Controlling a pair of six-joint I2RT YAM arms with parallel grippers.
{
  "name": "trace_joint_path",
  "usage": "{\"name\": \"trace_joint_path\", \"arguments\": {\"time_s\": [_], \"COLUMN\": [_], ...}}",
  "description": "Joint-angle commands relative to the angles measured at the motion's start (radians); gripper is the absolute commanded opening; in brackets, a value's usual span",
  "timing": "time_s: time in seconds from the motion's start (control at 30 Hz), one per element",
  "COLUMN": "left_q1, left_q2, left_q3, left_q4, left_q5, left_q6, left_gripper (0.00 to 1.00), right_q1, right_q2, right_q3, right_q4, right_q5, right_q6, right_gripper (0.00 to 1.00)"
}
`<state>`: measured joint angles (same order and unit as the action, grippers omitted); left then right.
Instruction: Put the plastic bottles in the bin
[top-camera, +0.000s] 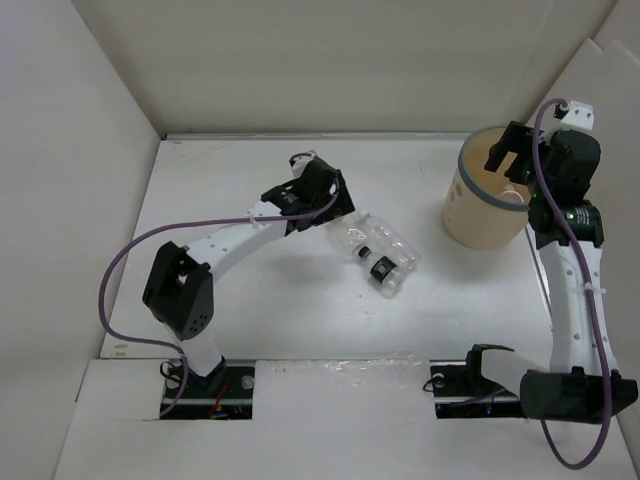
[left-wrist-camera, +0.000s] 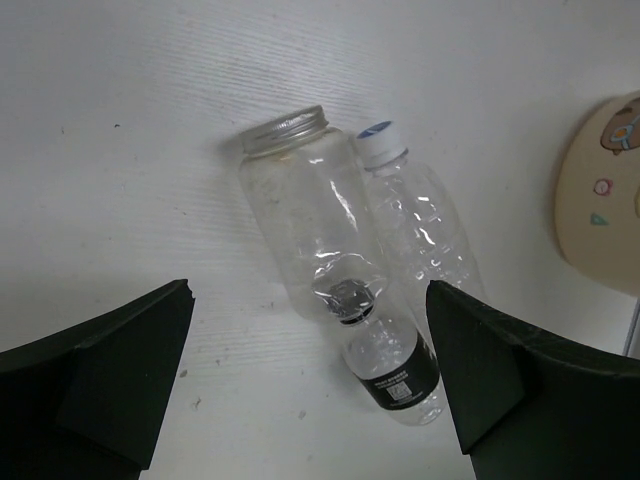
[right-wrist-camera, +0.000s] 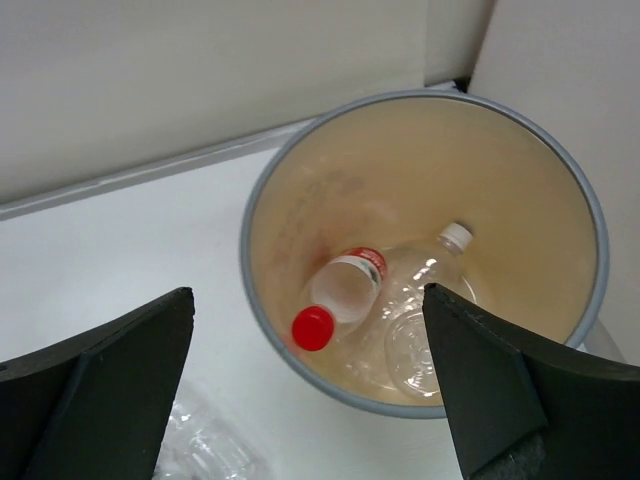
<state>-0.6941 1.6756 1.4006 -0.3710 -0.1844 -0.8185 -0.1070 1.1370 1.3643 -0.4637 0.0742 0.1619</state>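
The right tool (right-wrist-camera: 308, 300) hangs over the bin (right-wrist-camera: 247, 250), jaws spread wide with nothing between them. The left tool (left-wrist-camera: 308, 290), just as wide and empty, hangs over three bottles on the bench (left-wrist-camera: 120, 150).

The bin is tan with a grey rim and stands toward 2 o'clock on the bench in the top view. Inside lies a red-capped bottle (right-wrist-camera: 345, 290), clear with a red label, its cap toward 7 o'clock. At its 3 o'clock lies a white-capped bottle (right-wrist-camera: 432, 260).

Near the bench's middle lies a wide clear bottle (left-wrist-camera: 310, 220) with a silvery threaded mouth. A slim crumpled bottle (left-wrist-camera: 420, 225) touches it at 3 o'clock. A black-labelled bottle (left-wrist-camera: 392, 368) lies at 5 o'clock, neck against the wide one's base.

Another clear shape lies low in the bin, but I cannot tell whether it is a third bottle. In the top view the right arm hides part of the rim.
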Motion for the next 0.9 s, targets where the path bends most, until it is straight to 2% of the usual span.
{"name": "trace_joint_path", "arguments": {"time_s": [0.0,0.17,0.4,0.53,0.87], "left_q1": [0.007,0.007,0.007,0.007,0.007], "left_q2": [0.047,0.119,0.271,0.334,0.377], "left_q3": [0.018,0.028,0.146,0.187,0.167], "left_q4": [0.001,0.001,0.001,0.001,0.014], "left_q5": [-0.01,-0.029,-0.059,-0.087,-0.073], "left_q6": [-0.102,-0.2,-0.228,-0.251,-0.26], "left_gripper": [1.0,1.0,1.0,1.0,0.98], "right_q1": [0.058,0.154,0.245,0.27,0.28], "right_q2": [-0.046,-0.046,-0.028,-0.017,-0.017], "right_q3": [0.005,-0.016,-0.062,-0.071,-0.09], "right_q4": [0.036,0.046,0.089,0.1,0.109], "right_q5": [-0.09,-0.09,-0.09,-0.08,-0.079], "right_q6": [-0.01,-0.03,-0.039,-0.039,-0.058], "right_gripper": [1.0,1.0,1.0,1.0,1.0]}}
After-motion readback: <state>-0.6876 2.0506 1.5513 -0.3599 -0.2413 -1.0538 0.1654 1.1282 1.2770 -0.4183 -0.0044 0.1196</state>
